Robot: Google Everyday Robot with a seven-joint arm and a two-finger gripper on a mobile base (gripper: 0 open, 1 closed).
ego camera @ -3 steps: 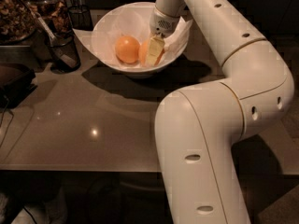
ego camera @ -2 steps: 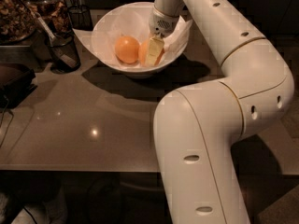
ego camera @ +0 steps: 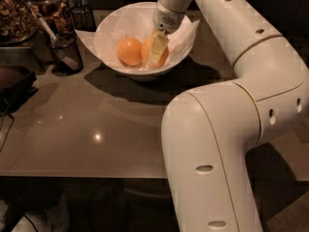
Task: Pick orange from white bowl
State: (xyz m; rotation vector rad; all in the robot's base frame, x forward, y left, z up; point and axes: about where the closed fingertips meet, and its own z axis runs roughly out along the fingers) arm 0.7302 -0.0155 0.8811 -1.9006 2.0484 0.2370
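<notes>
The white bowl, lined with crumpled white paper, stands at the back of the table. Two oranges lie in it side by side. My gripper reaches down into the bowl from above and sits right on the right-hand, deeper-coloured orange, covering its middle. That orange shows on both sides of the gripper. The paler twin orange lies free just to the left, close to or touching the other.
A dark mesh cup with utensils stands left of the bowl, with another behind it. A glass jar of brown snacks is at the far left. A dark object lies at the left edge. My arm fills the right side.
The gripper has shifted slightly within the bowl, and the right-hand orange now shows around it where it was mostly hidden before. The left orange has shifted slightly left.
</notes>
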